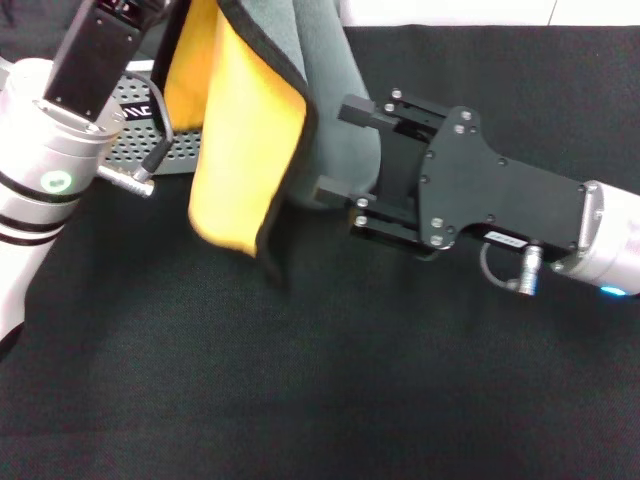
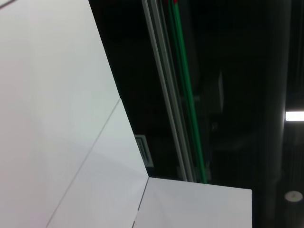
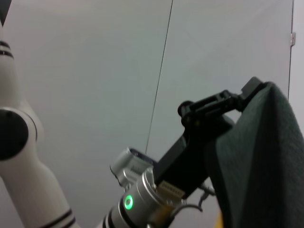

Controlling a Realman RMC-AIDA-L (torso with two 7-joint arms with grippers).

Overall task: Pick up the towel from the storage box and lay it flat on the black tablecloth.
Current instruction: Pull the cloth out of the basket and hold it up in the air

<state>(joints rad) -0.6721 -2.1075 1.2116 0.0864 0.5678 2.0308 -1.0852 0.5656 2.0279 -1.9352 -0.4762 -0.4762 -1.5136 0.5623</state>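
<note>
The towel (image 1: 245, 130), yellow-orange on one face and grey on the other with dark edging, hangs in folds above the black tablecloth (image 1: 300, 390). My left gripper (image 3: 248, 92) is shut on the towel's top and holds it up; the grey cloth (image 3: 259, 161) drapes down from it. My right gripper (image 1: 345, 150) is open, its fingers (image 1: 362, 108) reaching in on either side of the grey hanging fold. The storage box (image 1: 135, 140), light grey with dotted walls, stands at the back left behind my left arm. The left wrist view shows only walls and ceiling.
My left arm's white forearm (image 1: 45, 170) fills the left edge of the head view. The tablecloth's far edge meets a white surface (image 1: 450, 12) at the back. The black cloth spreads wide in front of and under the hanging towel.
</note>
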